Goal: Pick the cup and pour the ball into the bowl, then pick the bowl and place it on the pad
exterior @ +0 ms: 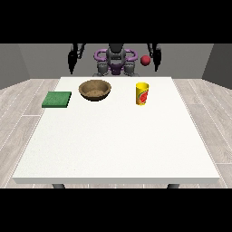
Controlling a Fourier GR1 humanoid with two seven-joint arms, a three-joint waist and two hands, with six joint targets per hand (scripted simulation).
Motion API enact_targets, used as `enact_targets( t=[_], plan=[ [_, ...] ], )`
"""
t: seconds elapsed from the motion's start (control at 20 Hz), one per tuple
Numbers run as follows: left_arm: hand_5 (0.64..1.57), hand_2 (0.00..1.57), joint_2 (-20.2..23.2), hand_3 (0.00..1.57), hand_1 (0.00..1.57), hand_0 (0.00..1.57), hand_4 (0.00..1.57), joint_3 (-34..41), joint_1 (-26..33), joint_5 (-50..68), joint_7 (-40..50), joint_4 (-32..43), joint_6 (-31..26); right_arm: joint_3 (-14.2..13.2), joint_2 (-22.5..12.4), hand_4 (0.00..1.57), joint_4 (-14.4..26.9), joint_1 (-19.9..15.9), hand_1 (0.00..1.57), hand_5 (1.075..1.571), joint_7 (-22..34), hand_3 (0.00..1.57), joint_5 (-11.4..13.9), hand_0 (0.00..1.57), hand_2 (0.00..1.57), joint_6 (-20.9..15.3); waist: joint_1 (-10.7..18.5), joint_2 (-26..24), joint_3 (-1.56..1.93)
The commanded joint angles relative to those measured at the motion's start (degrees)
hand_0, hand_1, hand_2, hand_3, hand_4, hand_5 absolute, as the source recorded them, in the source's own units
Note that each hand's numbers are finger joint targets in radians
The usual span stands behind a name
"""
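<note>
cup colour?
Yellow with a red mark on its side; the cup shows best in the front view.

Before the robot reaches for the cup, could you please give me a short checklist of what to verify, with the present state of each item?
1. Cup upright on the table: ok.
2. Ball inside the cup: not ok; it shows in the air above and behind it.
3. Bowl upright, left of the cup: ok.
4. Pad bare, left of the bowl: ok.
5. Hand at the view's right nearest the cup, holding nothing: not ok; it holds the ball.
6. Finger pose of both hands: cannot tell.
</note>
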Motion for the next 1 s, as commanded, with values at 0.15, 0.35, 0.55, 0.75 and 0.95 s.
enact_targets(
  t=[0.15,0.35,0.55,0.75,0.95],
  plan=[
    [1.524,0.0,1.78,0.0,0.0,0.0,0.0,0.63,-0.91,0.73,4.33,-5.17,-0.46,-0.3,-2.04,0.0,-5.11,-0.56,0.0,1.568,4.26,0.0,-0.48,0.0,0.0,0.75,0.19,-12.67,0.05],
    [1.531,0.0,-5.57,0.0,0.0,0.0,0.0,-3.85,6.96,10.95,2.65,-8.99,-0.22,-1.56,1.83,0.0,-4.85,4.42,0.0,1.57,0.53,0.0,-6.63,0.0,0.0,2.23,2.37,-18.37,0.25],
    [1.521,0.0,-5.75,0.0,0.0,0.0,0.0,-9.43,7.45,11.23,1.53,-14.91,4.51,-4.89,0.83,0.0,-4.02,1.25,0.0,1.566,-3.69,0.0,-7.91,0.0,0.0,2.1,3.68,-11.53,0.26],
    [1.478,0.0,-3.19,0.0,0.0,0.0,0.0,-4.18,4.37,8.24,-3.19,-13.09,1.69,-3.57,0.3,0.0,-8.82,-1.46,0.0,1.565,-1.38,0.0,-9.41,0.0,0.0,4.03,0.01,-5.78,0.23],
    [1.402,0.0,-3.67,0.0,0.0,0.0,0.0,-3.76,-4.24,4.84,-0.45,-12.39,4.89,-3.77,0.43,0.0,-1.74,-4.65,0.0,1.563,-9.12,0.0,-8.2,0.0,0.0,5.47,0.38,0.89,0.26]
  ],
)
